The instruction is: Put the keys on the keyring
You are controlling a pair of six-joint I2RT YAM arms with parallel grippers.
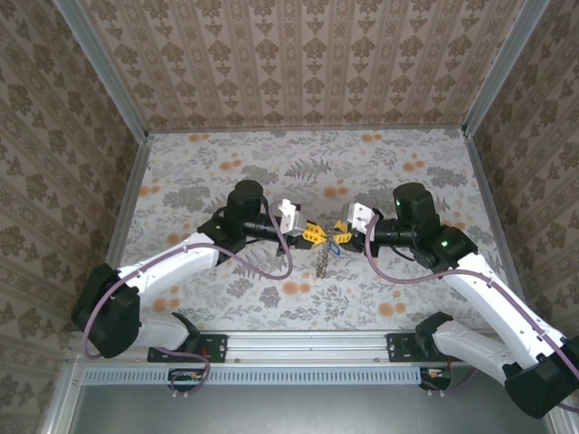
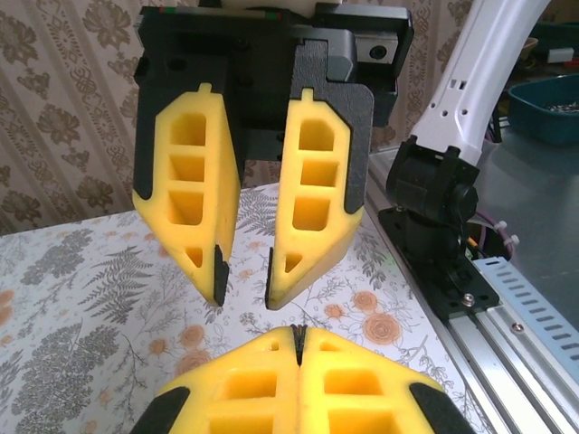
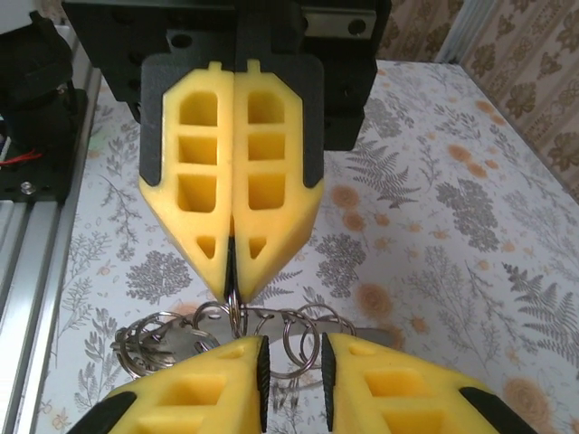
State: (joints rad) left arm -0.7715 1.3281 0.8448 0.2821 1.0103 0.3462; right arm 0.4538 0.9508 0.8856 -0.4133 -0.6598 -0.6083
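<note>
Desk (image 1: 271, 163) centre: left hand (image 3: 232, 282) is clamped on the keyring (image 3: 233, 306), which it holds edge-on. Right hand (image 3: 291, 354) faces the keyring just beside it, fingers slightly apart. Blue-tagged keys (image 1: 333, 246) hang just right of the keyring, nearer the right hand.

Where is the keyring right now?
In the right wrist view, the keyring hangs at the left gripper's shut fingertips, just ahead of the right gripper.

Keys (image 1: 333, 243) perhaps too small, blurred
</note>
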